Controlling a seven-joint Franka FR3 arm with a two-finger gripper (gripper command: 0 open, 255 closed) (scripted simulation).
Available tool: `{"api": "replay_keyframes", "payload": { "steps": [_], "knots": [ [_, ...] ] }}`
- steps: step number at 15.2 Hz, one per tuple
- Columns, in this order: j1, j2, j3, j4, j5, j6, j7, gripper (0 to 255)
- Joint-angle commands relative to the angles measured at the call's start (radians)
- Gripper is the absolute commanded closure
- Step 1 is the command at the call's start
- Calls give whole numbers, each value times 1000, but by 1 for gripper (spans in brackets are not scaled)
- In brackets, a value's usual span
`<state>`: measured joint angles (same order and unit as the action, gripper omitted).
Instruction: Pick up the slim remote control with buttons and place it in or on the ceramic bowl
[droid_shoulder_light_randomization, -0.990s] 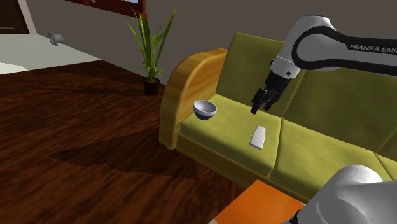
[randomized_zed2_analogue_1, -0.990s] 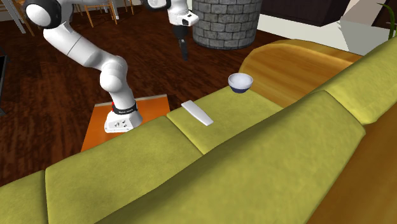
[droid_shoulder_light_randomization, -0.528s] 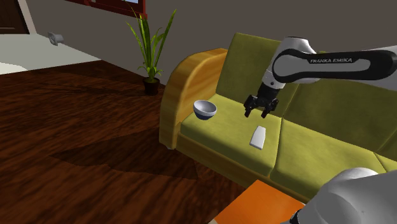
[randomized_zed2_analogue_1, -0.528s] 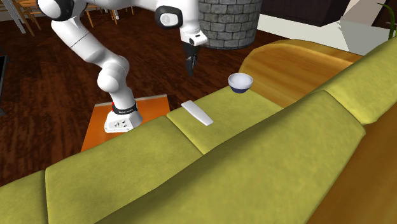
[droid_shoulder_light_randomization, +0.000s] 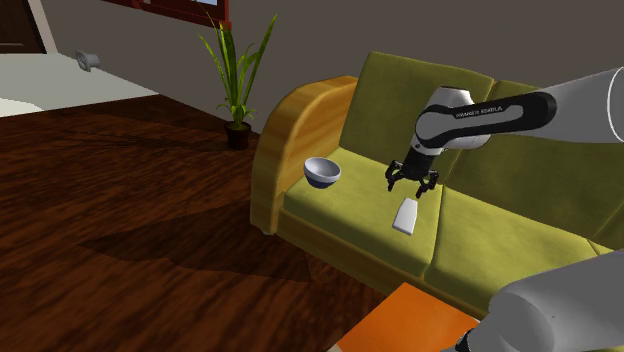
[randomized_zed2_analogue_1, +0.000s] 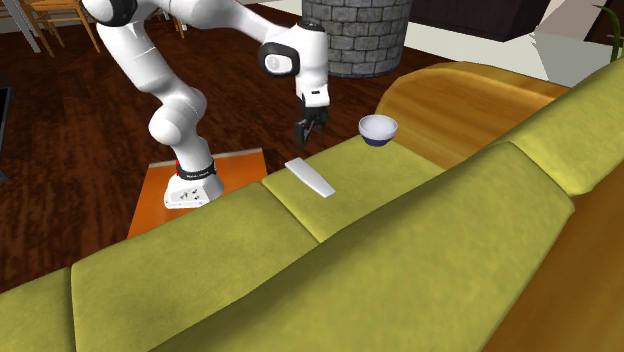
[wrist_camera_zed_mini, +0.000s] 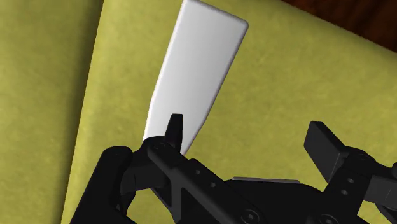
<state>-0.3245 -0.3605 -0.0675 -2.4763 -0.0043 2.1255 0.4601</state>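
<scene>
The remote (droid_shoulder_light_randomization: 406, 215) is a slim plain white slab lying flat on the olive-green sofa seat; no buttons show on it. The second exterior view has the remote (randomized_zed2_analogue_1: 309, 177) near the seat's front edge. A white bowl with a dark blue outside (droid_shoulder_light_randomization: 322, 172) stands on the same cushion beside the wooden armrest, also seen as the bowl (randomized_zed2_analogue_1: 378, 128). My black gripper (droid_shoulder_light_randomization: 412, 187) hangs open just above the remote's end, holding nothing. In the wrist view the remote (wrist_camera_zed_mini: 194, 70) lies ahead of one finger (wrist_camera_zed_mini: 174, 127), not between the gripper's (wrist_camera_zed_mini: 248, 137) fingers.
The sofa's rounded wooden armrest (droid_shoulder_light_randomization: 290, 120) rises just past the bowl, and its backrest (droid_shoulder_light_randomization: 520, 150) stands behind the gripper. A potted plant (droid_shoulder_light_randomization: 238, 80) is on the wood floor. My orange-topped stand (droid_shoulder_light_randomization: 400, 320) sits in front of the sofa. A stone pillar (randomized_zed2_analogue_1: 355, 35) stands beyond.
The arm has come down from high above the seat to just over the remote, and the hand has turned on the way. The fingers stayed apart; remote and bowl have not moved.
</scene>
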Motion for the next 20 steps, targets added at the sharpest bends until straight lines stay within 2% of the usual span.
{"api": "replay_keyframes", "payload": {
  "steps": [1,5,13,20],
  "knots": [
    [-33,40,-7,-10,-11,40,74,0],
    [-97,119,-28,-26,-32,113,212,0],
    [-100,192,-33,-74,-29,233,216,0],
    [-100,192,-33,-74,-29,233,216,0]
  ]
}}
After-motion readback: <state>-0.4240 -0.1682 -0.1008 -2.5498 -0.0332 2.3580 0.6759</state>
